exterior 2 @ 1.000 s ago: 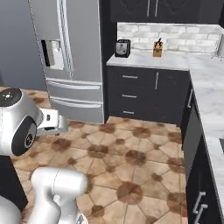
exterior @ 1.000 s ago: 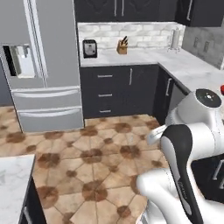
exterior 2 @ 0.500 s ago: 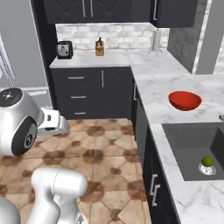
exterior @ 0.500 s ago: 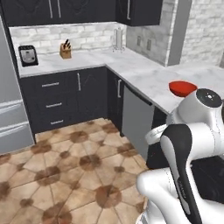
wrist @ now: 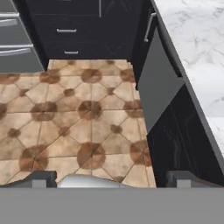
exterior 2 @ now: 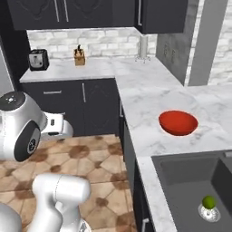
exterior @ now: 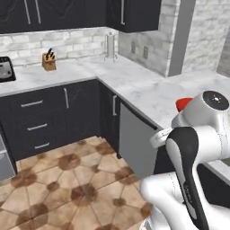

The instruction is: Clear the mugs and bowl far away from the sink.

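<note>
Hanging over the brown patterned tile floor beside the dark cabinet fronts, my two-finger gripper stood with its fingers wide apart and nothing between them. The wide glossy red bowl sat on the white marble counter, near the dark grey recessed sink. In that basin a small green round fruit lay by the silver drain.
</note>
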